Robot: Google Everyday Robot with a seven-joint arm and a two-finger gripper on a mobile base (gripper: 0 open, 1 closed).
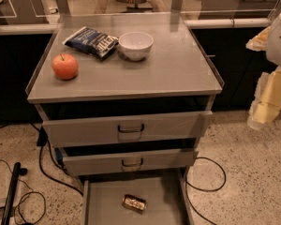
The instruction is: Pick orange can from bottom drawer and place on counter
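Note:
The orange can (134, 203) lies on its side on the floor of the bottom drawer (105, 200), which is pulled out at the bottom of the view. The counter (173, 69) is the grey top of the cabinet, with clear edge guards along its sides. My gripper (264, 109) hangs at the right edge of the view, to the right of the cabinet above the height of the top drawer. It is well above and to the right of the can and holds nothing that I can see.
On the counter stand an orange-red apple (65, 66) at the left, a dark blue chip bag (91, 41) and a white bowl (136, 45) at the back. The two upper drawers (126, 128) are slightly ajar. Black cables (210, 177) lie on the floor on both sides.

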